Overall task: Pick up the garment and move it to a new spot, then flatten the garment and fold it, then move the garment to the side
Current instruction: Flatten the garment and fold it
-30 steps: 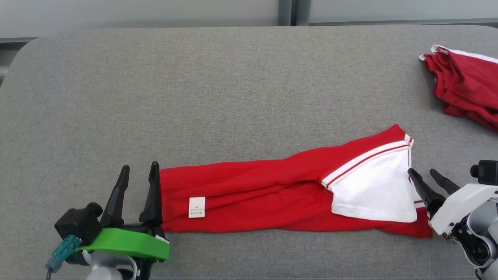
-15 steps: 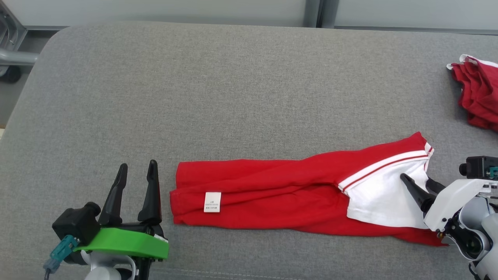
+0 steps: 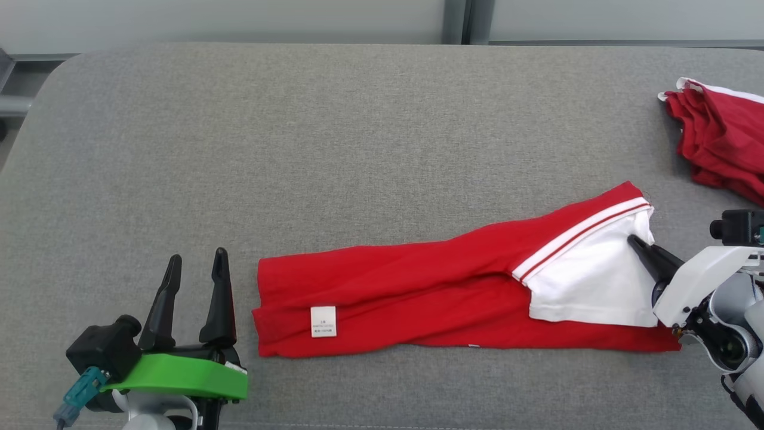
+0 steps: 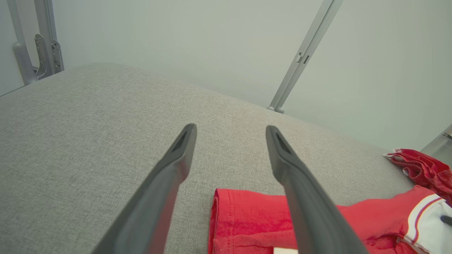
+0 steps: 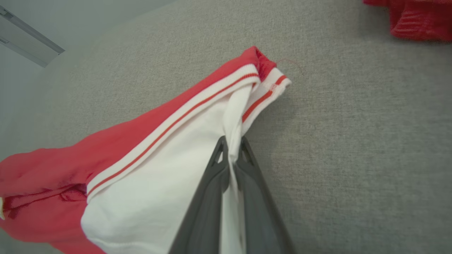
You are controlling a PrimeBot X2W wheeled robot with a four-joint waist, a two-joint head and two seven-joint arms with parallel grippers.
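Soft and limp, the red-and-white cloth garment (image 3: 418, 298) lies along the near edge of the grey fabric worktop (image 3: 298, 149), right gripper (image 3: 634, 242) clamped on its white end (image 3: 585, 280), left gripper (image 3: 198, 255) spread beside the red hem (image 3: 259, 310), likely its hold.

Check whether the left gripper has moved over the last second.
Yes. Judged against the crumpled red pile at far right, the left gripper has backed off leftward: it touched the garment's end before, and now bare table shows between them.
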